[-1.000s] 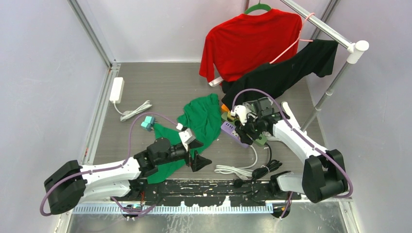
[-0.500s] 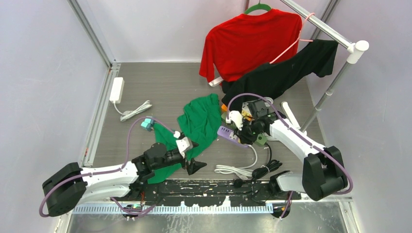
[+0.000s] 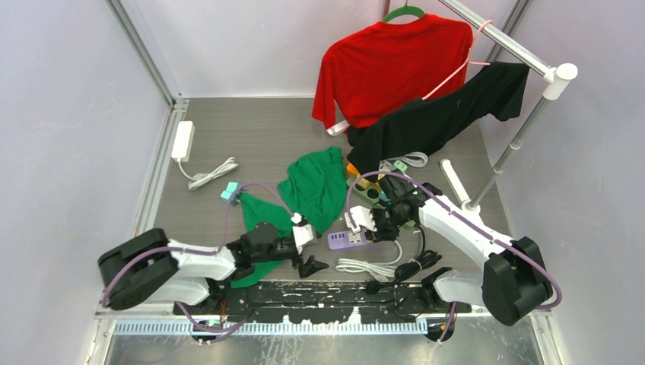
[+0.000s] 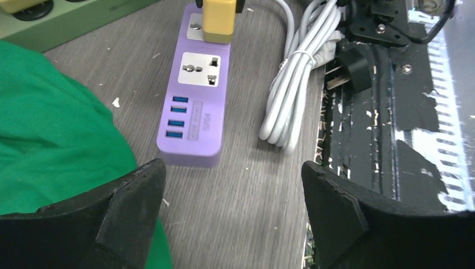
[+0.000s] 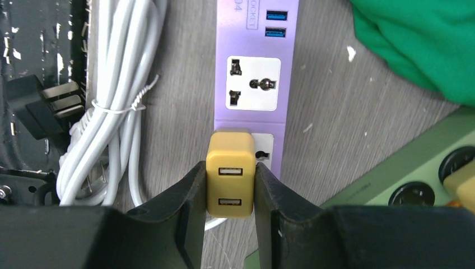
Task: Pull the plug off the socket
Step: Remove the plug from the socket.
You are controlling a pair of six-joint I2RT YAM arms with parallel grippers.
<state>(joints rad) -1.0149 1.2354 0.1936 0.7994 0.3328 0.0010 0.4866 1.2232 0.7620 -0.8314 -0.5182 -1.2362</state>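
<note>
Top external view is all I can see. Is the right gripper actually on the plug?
Observer: Yes. In the right wrist view the right gripper has a finger pressed against each side of the yellow plug.
Operator: Is it out of the socket yet?
Observer: Not yet. It looks seated in the end socket of the purple power strip.
Operator: Is the left one bracing the strip?
Observer: No. The left wrist view shows the left gripper open, with the strip's USB end just ahead of its fingers, not gripped.
</note>
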